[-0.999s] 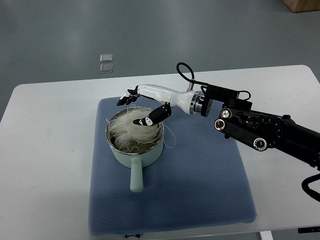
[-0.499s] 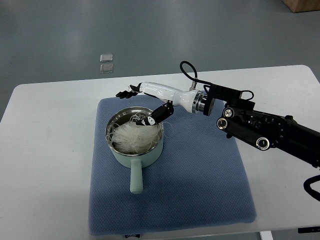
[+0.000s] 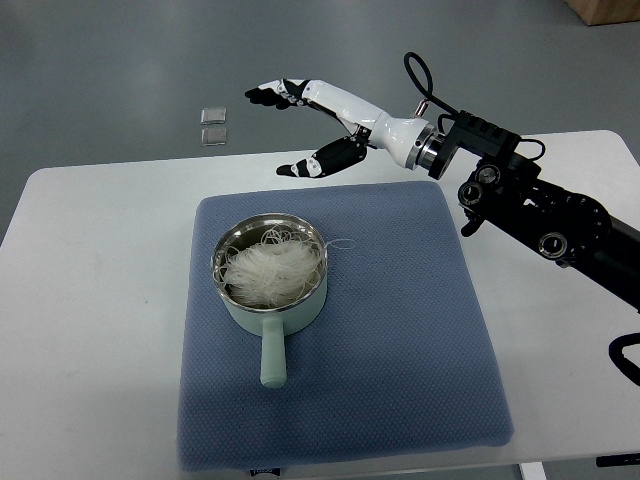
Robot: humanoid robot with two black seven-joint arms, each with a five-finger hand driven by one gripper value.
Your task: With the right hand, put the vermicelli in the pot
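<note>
The vermicelli [image 3: 267, 272] is seen heaped inside the pale green pot [image 3: 270, 308] on the blue mat [image 3: 400, 340] at centre left, while the right hand [image 3: 318, 125] is held above the table's [image 3: 90, 300] far edge, fingers spread and empty.

Open blue mat [image 3: 400, 360] right of the pot [image 3: 270, 285], its handle [image 3: 271, 358] toward the near edge

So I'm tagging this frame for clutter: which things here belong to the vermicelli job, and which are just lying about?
Job:
vermicelli, in the pot
pot
right hand, open, raised beyond the pot

Lying about:
blue mat under the pot
white table
two small clear squares on the floor
</note>
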